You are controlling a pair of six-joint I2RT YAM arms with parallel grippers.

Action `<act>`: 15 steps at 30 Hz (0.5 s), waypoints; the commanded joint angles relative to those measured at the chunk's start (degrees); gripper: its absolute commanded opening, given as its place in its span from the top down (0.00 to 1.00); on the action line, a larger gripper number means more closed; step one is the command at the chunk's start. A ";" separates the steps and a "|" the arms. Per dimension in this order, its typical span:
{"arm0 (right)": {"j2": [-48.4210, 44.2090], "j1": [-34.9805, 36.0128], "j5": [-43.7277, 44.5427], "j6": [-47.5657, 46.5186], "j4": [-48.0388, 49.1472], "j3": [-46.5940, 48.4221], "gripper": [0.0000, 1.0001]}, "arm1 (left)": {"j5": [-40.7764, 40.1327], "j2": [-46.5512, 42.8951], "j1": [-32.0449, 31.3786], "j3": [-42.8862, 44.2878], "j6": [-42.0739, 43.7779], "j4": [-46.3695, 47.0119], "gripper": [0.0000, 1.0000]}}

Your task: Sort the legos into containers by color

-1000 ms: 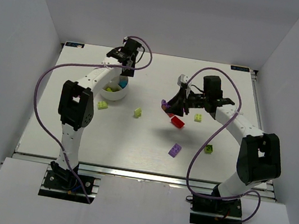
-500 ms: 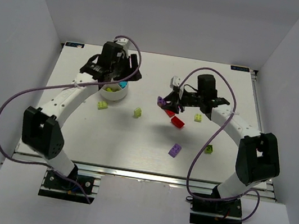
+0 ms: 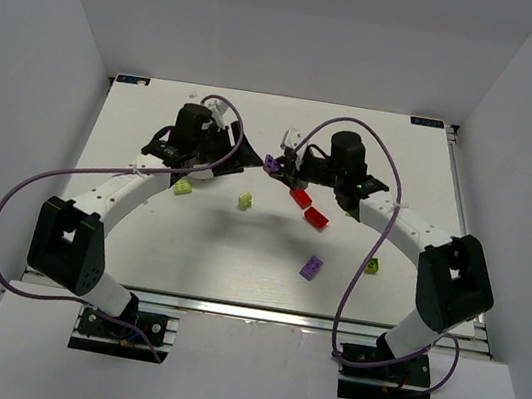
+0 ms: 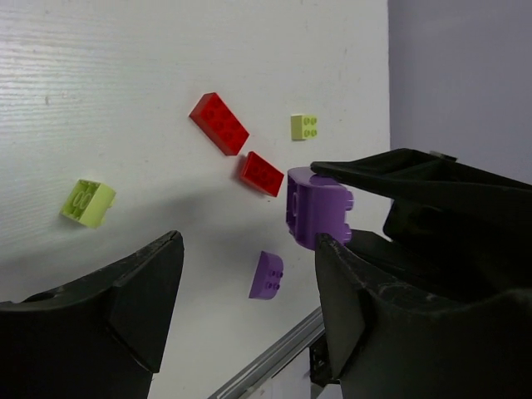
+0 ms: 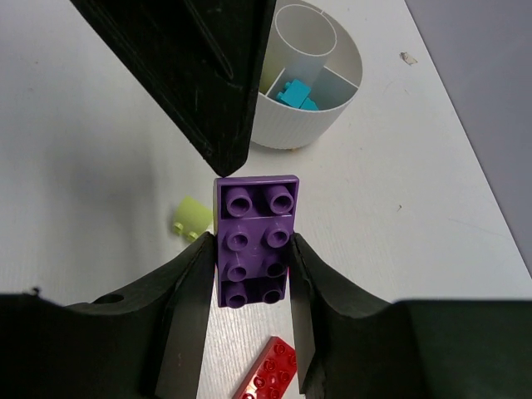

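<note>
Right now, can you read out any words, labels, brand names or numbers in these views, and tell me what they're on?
None can be read. The studs of the purple brick held in the right gripper show no legible lettering. The white dish, the red bricks and the table bear no print or label in any view.

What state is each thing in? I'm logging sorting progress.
Right end effector: shut on the purple studded plastic brick.
Left end effector: open, empty.
Purple studded plastic brick: gripped, not yet sorted.
Round white divided plastic dish: upright, one cyan brick inside.
Two red plastic bricks: loose on the table.
Small purple brick: loose on the table.
</note>
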 commanded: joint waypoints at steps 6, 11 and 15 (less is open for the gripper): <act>0.57 1.06 2.82 1.42 3.77 -0.48 0.94 | 4.06 -3.03 0.12 -0.81 -2.87 6.32 0.27; 0.66 1.15 1.86 1.69 3.51 -0.48 0.94 | 5.20 -3.12 0.12 -2.03 -4.36 8.34 0.27; 0.66 1.41 0.63 2.04 3.68 0.13 0.94 | 5.21 -2.85 0.12 -2.39 -4.19 8.08 0.27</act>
